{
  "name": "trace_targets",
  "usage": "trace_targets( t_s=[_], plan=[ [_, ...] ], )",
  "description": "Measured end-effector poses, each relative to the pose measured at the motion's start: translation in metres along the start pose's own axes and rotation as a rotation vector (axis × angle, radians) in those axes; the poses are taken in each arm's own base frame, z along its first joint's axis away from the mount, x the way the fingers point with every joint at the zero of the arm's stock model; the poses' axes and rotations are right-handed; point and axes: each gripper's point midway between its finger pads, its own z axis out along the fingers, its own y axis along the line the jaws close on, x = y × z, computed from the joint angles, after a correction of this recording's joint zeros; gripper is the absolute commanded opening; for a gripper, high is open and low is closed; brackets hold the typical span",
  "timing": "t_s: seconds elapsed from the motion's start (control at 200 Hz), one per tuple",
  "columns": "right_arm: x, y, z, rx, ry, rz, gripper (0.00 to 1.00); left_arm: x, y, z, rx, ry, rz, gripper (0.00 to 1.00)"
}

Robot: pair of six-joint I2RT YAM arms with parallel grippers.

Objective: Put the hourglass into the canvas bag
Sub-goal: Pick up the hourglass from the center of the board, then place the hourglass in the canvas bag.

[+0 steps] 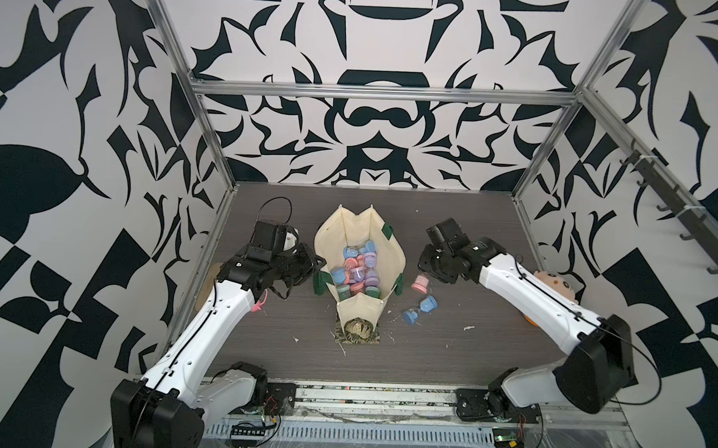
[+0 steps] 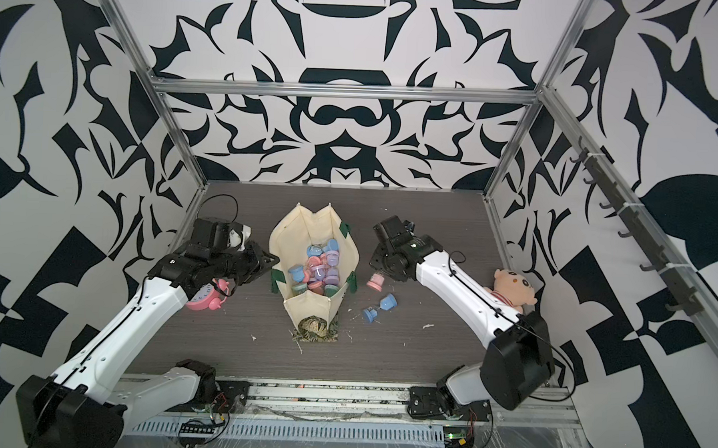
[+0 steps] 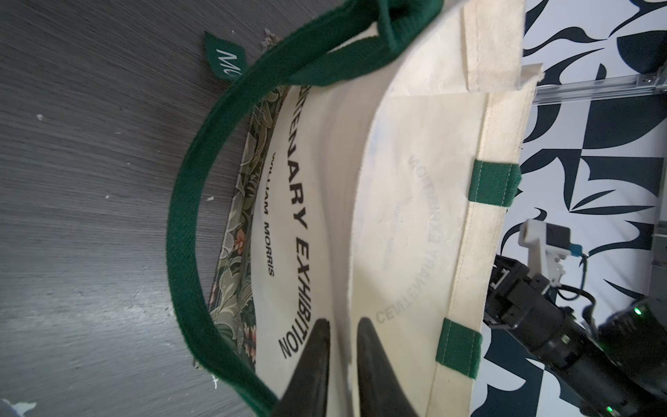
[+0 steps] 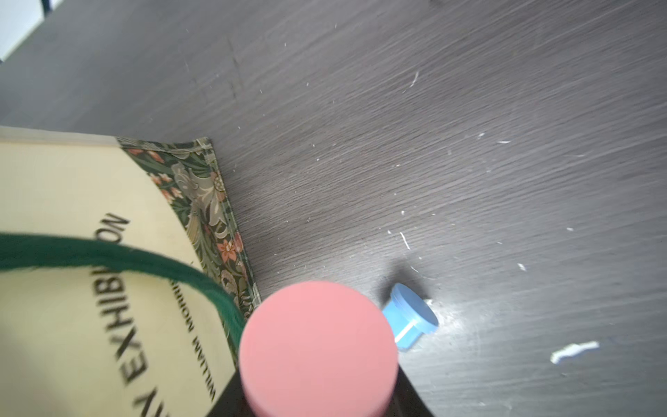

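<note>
The cream canvas bag [image 1: 335,240] [image 2: 289,240] stands mid-table with its mouth spread, and several pastel hourglasses [image 1: 357,270] lie inside. My left gripper [image 1: 316,261] [image 3: 343,323] is shut on a fold of the bag's left wall, near a dark green handle [image 3: 187,231]. Just right of the bag, my right gripper [image 1: 423,277] points down and is shut on a pink hourglass [image 1: 420,283] [image 2: 375,281]. Its round pink cap [image 4: 317,346] hides the jaws in the right wrist view. A blue hourglass [image 1: 420,310] [image 4: 409,317] lies on its side on the table.
A pink alarm clock [image 2: 206,297] sits under the left arm. A plush doll [image 2: 512,288] leans at the table's right edge behind the right arm. White scraps [image 1: 468,328] dot the dark tabletop. A hook rail [image 1: 682,214] runs along the right wall.
</note>
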Motion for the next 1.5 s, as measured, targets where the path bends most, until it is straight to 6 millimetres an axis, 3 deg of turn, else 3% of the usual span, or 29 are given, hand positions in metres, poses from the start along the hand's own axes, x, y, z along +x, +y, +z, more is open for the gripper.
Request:
trace_targets(
  t_s=[0.325, 0.63, 0.96, 1.125, 1.5],
  plan=[
    [-0.009, -0.006, -0.047, -0.048, -0.078, 0.006, 0.00, 0.000, -0.002, -0.003, 0.007, -0.006, 0.001, 0.19],
    [-0.023, 0.015, -0.079, -0.129, -0.131, -0.008, 0.00, 0.001, -0.004, -0.007, 0.015, -0.012, 0.003, 0.18],
    [-0.022, 0.049, -0.109, -0.228, -0.165, -0.067, 0.00, 0.002, -0.004, -0.007, 0.015, -0.012, 0.002, 0.16],
    [-0.014, 0.077, -0.121, -0.275, -0.177, -0.145, 0.00, 0.002, -0.004, -0.007, 0.016, -0.011, 0.001, 0.16],
    [0.017, 0.140, -0.113, -0.317, -0.157, -0.339, 0.00, 0.002, -0.004, -0.007, 0.015, -0.009, -0.002, 0.16]
  ],
)
